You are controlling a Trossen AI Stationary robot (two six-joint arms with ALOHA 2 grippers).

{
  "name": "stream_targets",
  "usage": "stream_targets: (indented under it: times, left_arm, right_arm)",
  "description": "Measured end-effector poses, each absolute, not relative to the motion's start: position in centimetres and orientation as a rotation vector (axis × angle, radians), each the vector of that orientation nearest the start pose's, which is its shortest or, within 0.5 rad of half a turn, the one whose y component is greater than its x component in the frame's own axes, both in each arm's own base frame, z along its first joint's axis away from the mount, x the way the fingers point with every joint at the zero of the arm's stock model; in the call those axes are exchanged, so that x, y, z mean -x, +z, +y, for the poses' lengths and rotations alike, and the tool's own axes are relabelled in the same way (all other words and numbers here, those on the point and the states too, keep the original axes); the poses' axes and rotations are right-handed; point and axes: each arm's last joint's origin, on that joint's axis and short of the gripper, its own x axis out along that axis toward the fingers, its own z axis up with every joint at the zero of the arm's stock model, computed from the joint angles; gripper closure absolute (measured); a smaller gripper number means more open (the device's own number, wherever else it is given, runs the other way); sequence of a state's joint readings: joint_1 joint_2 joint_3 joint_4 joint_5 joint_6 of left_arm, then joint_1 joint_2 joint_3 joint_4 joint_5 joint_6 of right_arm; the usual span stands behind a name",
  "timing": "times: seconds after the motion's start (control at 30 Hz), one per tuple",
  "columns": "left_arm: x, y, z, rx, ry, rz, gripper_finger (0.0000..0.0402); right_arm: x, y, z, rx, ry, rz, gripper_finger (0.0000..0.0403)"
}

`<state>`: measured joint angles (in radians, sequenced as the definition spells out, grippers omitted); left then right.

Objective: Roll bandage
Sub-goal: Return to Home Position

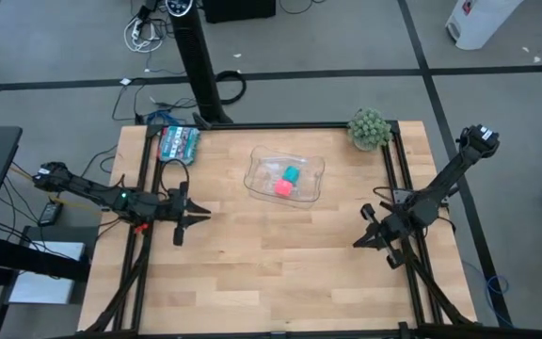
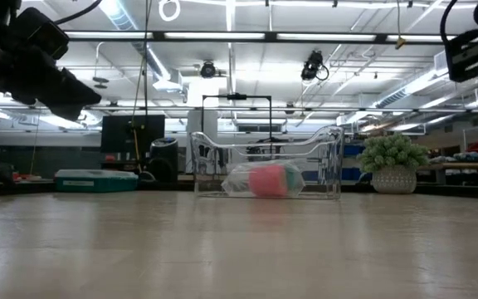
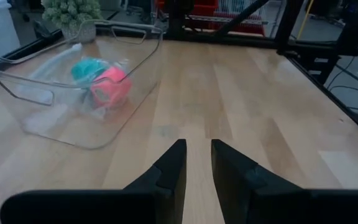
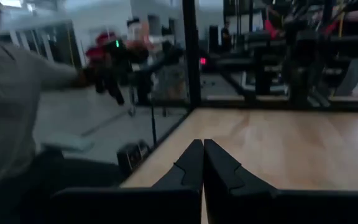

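The bandage [image 1: 292, 174] is a small compact teal roll. It lies inside a clear plastic tray [image 1: 310, 162] at the middle of the table, next to a pink block [image 1: 281, 188]. Both also show in the left wrist view, the bandage [image 3: 87, 67] behind the pink block [image 3: 110, 87]. My left gripper [image 1: 203, 215] hovers at the table's left side, pointing toward the tray; its fingers [image 3: 197, 163] are a little apart and hold nothing. My right gripper [image 1: 358, 242] is at the table's right side, its fingers [image 4: 202, 163] shut and holding nothing.
A flat teal-patterned packet [image 1: 179, 143] lies at the far left corner. A small potted plant [image 1: 369, 128] stands at the far right. Black frame rails [image 1: 395, 179] run along the table's sides. Bare wood lies between the tray and the near edge. A person's sleeve [image 4: 11, 93] shows beyond the table.
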<state>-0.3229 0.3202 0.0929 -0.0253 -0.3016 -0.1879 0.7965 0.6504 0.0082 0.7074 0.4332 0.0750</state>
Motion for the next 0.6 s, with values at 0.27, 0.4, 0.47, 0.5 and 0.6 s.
stream_targets:
  times: [0.27,0.4,0.47,0.5,0.6]
  left_arm:
    - [-10.5,17.3,-2.6,0.150,-0.006,0.118,0.0321]
    - [-9.8,17.0,-2.1,0.199,0.000,-0.030,0.0321]
    - [-9.4,17.1,-1.8,0.206,0.014,-0.060,0.0321]
    - [-9.4,17.3,-1.7,0.209,0.026,-0.073,0.0321]
    - [-9.5,17.5,-1.4,0.214,0.057,-0.103,0.0321]
  right_arm:
    - [-9.3,19.6,7.1,-0.243,0.344,-0.241,0.0398]
    - [-9.3,19.9,6.5,-0.256,0.298,-0.275,0.0401]
    - [-9.3,20.1,6.1,-0.264,0.277,-0.296,0.0402]
    - [-9.3,20.2,6.0,-0.269,0.267,-0.308,0.0402]
    - [-9.3,20.4,5.5,-0.274,0.234,-0.330,0.0400]
